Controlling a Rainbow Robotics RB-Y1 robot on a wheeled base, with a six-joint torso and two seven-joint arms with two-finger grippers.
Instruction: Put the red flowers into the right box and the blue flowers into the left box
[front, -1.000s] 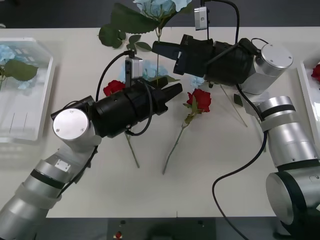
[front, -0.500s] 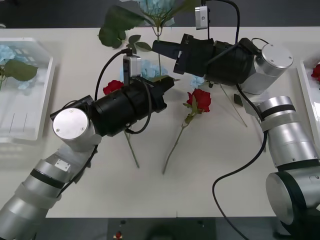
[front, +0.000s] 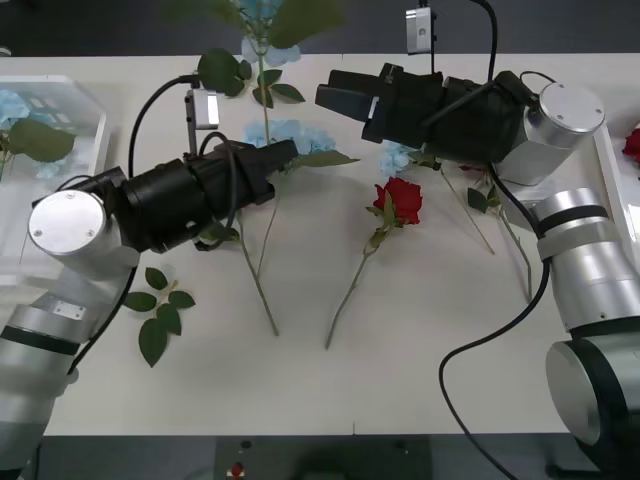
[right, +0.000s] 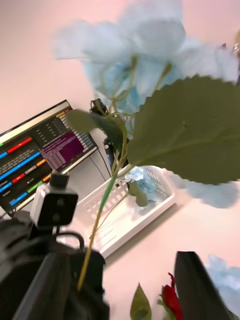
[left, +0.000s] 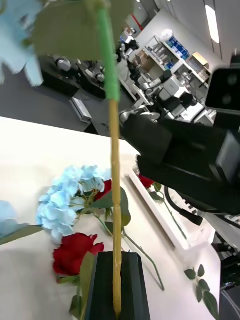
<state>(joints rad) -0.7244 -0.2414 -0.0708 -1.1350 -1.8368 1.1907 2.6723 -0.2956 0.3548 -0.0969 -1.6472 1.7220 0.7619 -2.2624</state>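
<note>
With its black fingers (left: 116, 287) pressed together on a thin stem, the left gripper (front: 283, 155) holds one blue flower (front: 262, 12) above the table (front: 420, 350); the stem runs up from the fingertips, past a large leaf (right: 187, 130), to a pale bloom at the far table edge. In the left wrist view the stem (left: 114, 165) stands straight out of the clamped fingers, yellowish near them and green farther along.

Nearest the robot, a loose sprig of green leaves (front: 157, 310) lies on the table beside the left arm. Past it, a red flower (front: 401, 199) lies at mid-table, stem trailing toward the robot, well apart from both grippers. Just beyond the left gripper's tip, more blue flowers (front: 290, 134) lie on the table.

The right gripper (front: 335, 97) hangs over the far middle of the table, fingers parted and holding nothing; the held flower sits between it and the left gripper in the right wrist view.

The left box (front: 85, 195) sits at the left table edge with a blue bloom (front: 12, 105) and a leaf inside. The right box (front: 612, 170) shows partly at the right edge, a red bloom (front: 632, 143) in it.
</note>
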